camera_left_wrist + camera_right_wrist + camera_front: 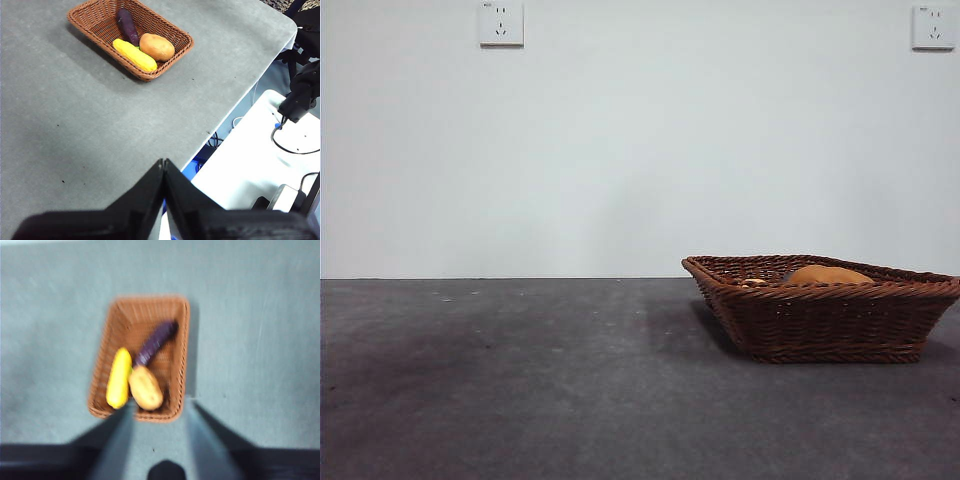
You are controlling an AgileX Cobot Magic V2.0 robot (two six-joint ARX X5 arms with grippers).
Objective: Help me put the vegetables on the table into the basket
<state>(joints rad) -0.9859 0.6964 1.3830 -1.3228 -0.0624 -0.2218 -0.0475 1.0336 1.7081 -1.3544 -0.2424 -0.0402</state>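
Looking past your right gripper (157,412), its jaws partly open and empty, you see the basket (112,322) directly below holding potato (145,387), corn (118,378) and eggplant (156,342), though blur softens detail. Your left gripper (163,165) sits pinched closed, well away from the basket, probably parked because nothing remains on the table (60,125).

One basket (100,25) is sitting on one table (75,125). Three vegetables are lying in it: one potato (157,46), one corn cob (134,54), one eggplant (128,26). Two wall sockets (501,23) are showing in the front view.
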